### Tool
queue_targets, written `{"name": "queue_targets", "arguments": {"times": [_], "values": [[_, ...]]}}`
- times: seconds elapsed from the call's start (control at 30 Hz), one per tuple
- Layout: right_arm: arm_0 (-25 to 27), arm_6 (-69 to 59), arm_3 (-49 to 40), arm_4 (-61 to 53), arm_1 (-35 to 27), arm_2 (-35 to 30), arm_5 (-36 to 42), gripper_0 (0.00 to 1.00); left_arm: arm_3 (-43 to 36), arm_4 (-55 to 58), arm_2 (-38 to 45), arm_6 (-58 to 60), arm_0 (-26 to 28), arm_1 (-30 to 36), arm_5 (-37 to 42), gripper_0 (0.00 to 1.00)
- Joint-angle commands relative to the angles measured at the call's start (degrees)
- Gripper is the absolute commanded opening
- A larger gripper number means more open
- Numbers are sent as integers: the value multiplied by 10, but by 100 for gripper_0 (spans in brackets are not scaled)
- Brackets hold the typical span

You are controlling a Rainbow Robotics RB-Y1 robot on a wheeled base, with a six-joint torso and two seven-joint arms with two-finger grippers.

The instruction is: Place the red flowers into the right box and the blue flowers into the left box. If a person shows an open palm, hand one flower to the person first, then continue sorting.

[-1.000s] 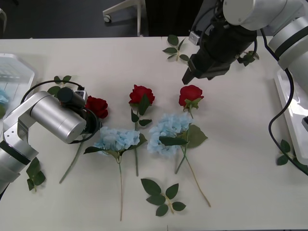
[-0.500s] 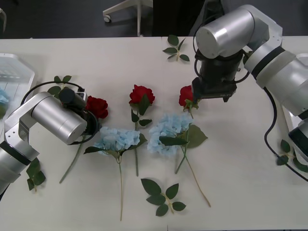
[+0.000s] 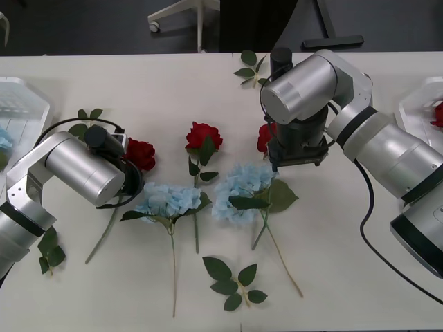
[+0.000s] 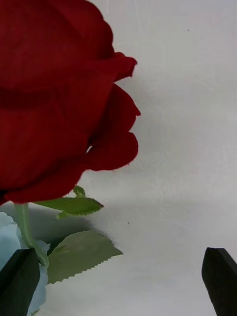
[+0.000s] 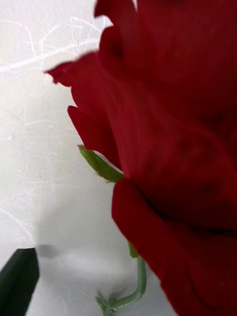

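Three red flowers lie in a row on the table: one point(image 3: 140, 153) by my left arm, one point(image 3: 203, 135) in the middle, one point(image 3: 265, 136) half under my right wrist. Two blue flowers point(image 3: 168, 199) point(image 3: 242, 187) lie in front of them. My right gripper point(image 4: 118, 291) is open and points down beside the right rose point(image 4: 54, 98), with its stem next to one finger point(image 4: 17, 281). My left gripper point(image 5: 118, 296) is open close over the left rose point(image 5: 177, 148), which hides one finger. The left box point(image 3: 31, 97) holds a blue flower point(image 3: 3, 142). The right box point(image 3: 410, 111) holds a red flower point(image 3: 438, 114).
Loose green leaf sprigs lie at the far middle point(image 3: 252, 69), the near middle point(image 3: 232, 280), the left front point(image 3: 48, 250) and behind my left arm point(image 3: 88, 114). The long stems of the blue flowers run toward the table's front edge.
My right arm has swung in from the far right and come down over the right rose. The left arm has not moved.
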Motion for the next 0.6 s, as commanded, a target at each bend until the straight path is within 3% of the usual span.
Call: {"name": "queue_targets", "arguments": {"times": [0.03, 0.13, 0.2, 0.27, 0.3, 0.6], "values": [[15, -25, -13, 13, 19, 4, -38, 96, 18, 9, -8, -37, -15, 3, -6, 61], [23, -28, -13, 12, 19, 4, -63, 95, 33, 14, -8, -39, -15, 3, -23, 53], [25, -31, -13, 11, 19, 4, -72, 96, 39, 15, -8, -42, -16, 3, -32, 42], [24, -34, -13, 9, 19, 3, -74, 95, 39, 15, -8, -43, -15, 3, -34, 7], [24, -35, -13, 9, 19, 0, -74, 96, 39, 15, -8, -43, -15, 3, -34, 3], [20, -28, -14, -24, 18, -27, -68, 95, 37, 15, -7, -44, -18, 7, -35, 0]]}}
